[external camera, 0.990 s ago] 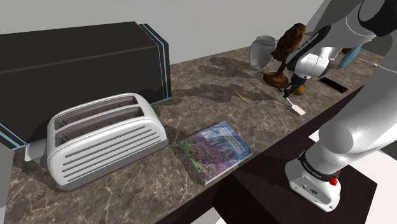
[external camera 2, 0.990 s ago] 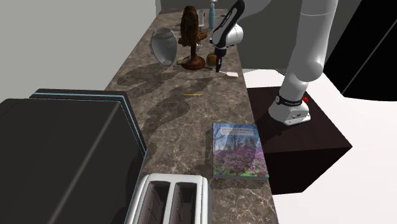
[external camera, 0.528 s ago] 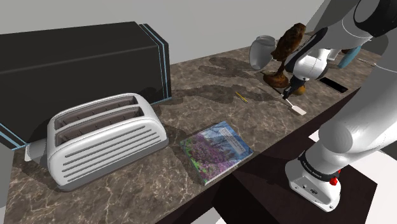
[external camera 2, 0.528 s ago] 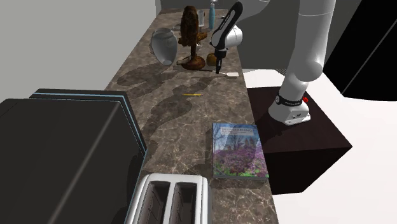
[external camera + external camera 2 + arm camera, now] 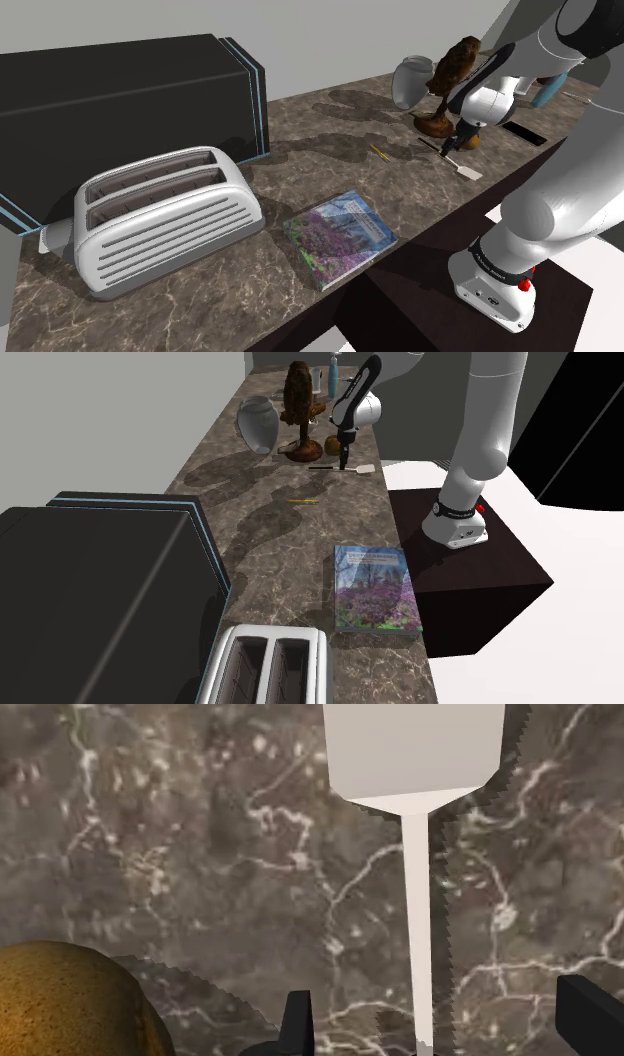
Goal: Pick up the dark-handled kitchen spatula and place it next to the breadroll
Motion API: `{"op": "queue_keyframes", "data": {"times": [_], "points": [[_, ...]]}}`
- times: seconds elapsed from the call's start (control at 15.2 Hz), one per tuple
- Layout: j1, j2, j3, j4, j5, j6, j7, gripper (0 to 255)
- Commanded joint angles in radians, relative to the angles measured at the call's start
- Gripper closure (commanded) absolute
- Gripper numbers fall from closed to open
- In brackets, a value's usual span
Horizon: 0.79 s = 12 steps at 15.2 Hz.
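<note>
The spatula (image 5: 340, 468) lies flat on the marble counter (image 5: 290, 542), its dark handle (image 5: 434, 147) pointing toward the statue's base and its white blade (image 5: 469, 173) near the counter's edge. The brown breadroll (image 5: 334, 446) sits just beside it. My gripper (image 5: 346, 459) hovers right over the spatula's neck, open. In the wrist view the white blade (image 5: 412, 749) and thin neck run between my gripper's (image 5: 443, 1009) fingers (image 5: 297, 1022), which stand apart and do not touch it. The breadroll (image 5: 70, 999) sits off to one side of the fingers.
A brown owl statue (image 5: 452, 72) on a wooden base and a grey-white vase (image 5: 408, 80) stand just behind the breadroll. A yellow pencil (image 5: 379, 152), a book (image 5: 340, 238), a toaster (image 5: 165, 215) and a big black box (image 5: 120, 100) line the counter.
The fingers have opened and let go of the spatula. It hung tilted from the gripper with its blade on the counter; now it lies flat.
</note>
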Motion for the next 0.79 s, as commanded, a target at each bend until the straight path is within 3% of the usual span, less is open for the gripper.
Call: {"op": "queue_keyframes", "data": {"times": [0.0, 0.2, 0.73], "points": [[0.015, -0.037, -0.023, -0.005, -0.042, -0.027, 0.031, 0], [0.043, -0.141, -0.071, -0.010, -0.159, -0.109, 0.113, 0], [0.040, -0.141, -0.069, -0.010, -0.159, -0.109, 0.114, 0]]}}
